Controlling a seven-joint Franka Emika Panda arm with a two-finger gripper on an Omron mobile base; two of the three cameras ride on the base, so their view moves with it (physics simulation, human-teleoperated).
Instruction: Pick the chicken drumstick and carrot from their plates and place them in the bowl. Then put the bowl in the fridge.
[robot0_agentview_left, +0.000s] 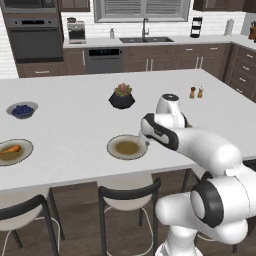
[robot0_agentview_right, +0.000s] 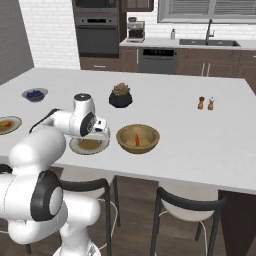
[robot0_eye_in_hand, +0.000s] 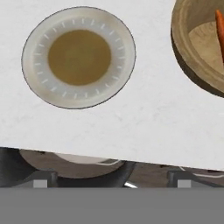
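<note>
With the carrot (robot0_agentview_right: 137, 139) already in the bowl (robot0_agentview_right: 150, 145), I'd take the light, stiff, likely slick chicken drumstick (robot0_agentview_left: 11, 149) on the far-left plate (robot0_agentview_left: 25, 152) across its plump end; end effector's opening: cannot tell.

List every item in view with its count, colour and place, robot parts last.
carrot: 1, orange-red, inside the bowl
bowl: 1, light-brown wood, counter, right of the near plate
near plate: 1, grey rim, olive centre, bare, below the hand
far plate: 1, same colours, counter's left edge
chicken drumstick: 1, orange-brown, on the far plate
blueberry bowl: 1, grey, behind the far plate
plant pot: 1, black, mid-counter
shakers: 2, brown and pale, right side
stools: several, black, under the counter
arm: 1, white, over the near plate
</note>
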